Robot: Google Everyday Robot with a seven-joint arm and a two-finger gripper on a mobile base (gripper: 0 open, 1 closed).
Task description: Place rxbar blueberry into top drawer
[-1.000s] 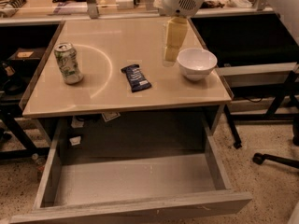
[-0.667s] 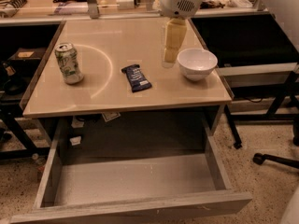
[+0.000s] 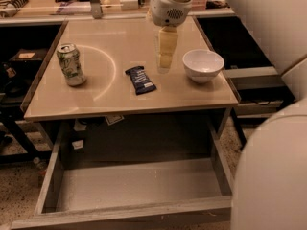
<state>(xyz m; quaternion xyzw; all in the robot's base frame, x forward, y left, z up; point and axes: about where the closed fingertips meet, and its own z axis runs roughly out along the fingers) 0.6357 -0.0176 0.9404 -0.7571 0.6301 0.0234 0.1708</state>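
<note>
Gripper (image 3: pixel 164 63) has shifted left, nearer rxbar blueberry (image 3: pixel 140 80).

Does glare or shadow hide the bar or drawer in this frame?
Camera view: warm, dim light; a pale arc of glare on the table curves between can and bar, missing the bar. Camera view: the drawer floor is shaded but visible; the tool hangs over the table between bar and bowl; the robot's body blocks the lower right corner.
</note>
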